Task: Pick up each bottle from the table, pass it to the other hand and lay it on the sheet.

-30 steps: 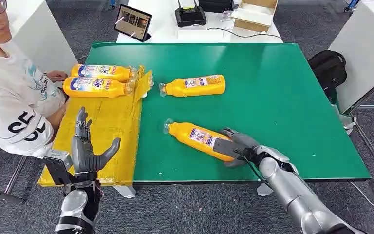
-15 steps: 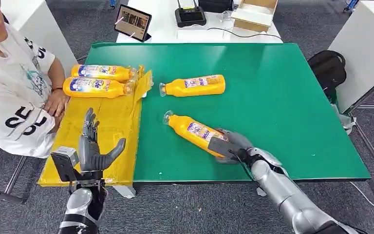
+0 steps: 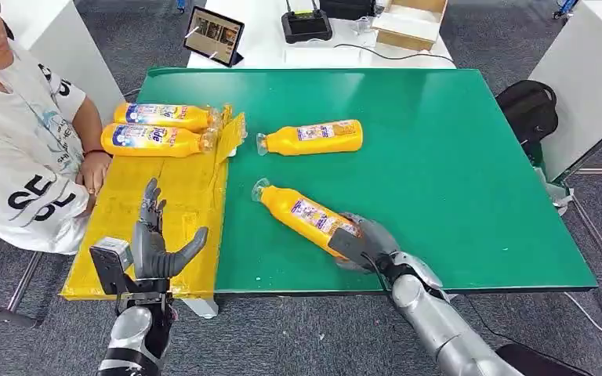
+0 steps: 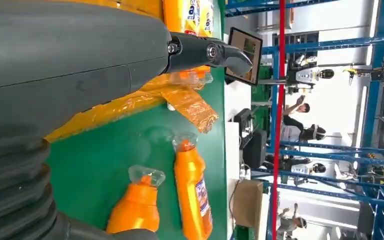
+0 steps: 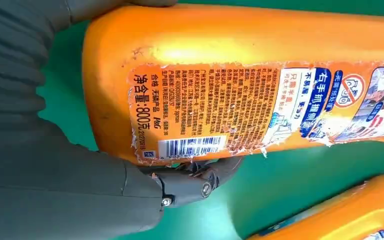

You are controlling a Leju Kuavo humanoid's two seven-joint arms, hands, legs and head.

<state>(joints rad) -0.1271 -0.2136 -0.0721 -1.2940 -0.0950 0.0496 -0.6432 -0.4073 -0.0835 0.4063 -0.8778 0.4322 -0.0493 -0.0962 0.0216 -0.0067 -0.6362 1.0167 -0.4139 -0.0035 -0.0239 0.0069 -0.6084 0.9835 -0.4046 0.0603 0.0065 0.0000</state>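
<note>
My right hand (image 3: 364, 241) grips the base of an orange bottle (image 3: 303, 214) near the green table's front edge; its clear cap points toward the sheet. The right wrist view shows that bottle (image 5: 260, 80) close up, with my fingers (image 5: 200, 180) wrapped around it. Another orange bottle (image 3: 312, 138) lies on the green table (image 3: 439, 157) farther back. Two orange bottles (image 3: 161, 117) (image 3: 157, 140) lie side by side at the far end of the yellow sheet (image 3: 168, 211). My left hand (image 3: 157, 243) is raised, open and empty, over the sheet's near end.
A person in a white shirt (image 3: 16, 164) sits at the left, one hand (image 3: 94, 168) at the sheet's edge. A tablet (image 3: 214, 36), a black device (image 3: 306, 25) and a cardboard box (image 3: 410, 20) stand on the white table behind. A black bag (image 3: 527, 110) lies at the right.
My right hand has moved the bottle leftward. My left hand has shifted a little to the right. The person has drawn back to the left.
</note>
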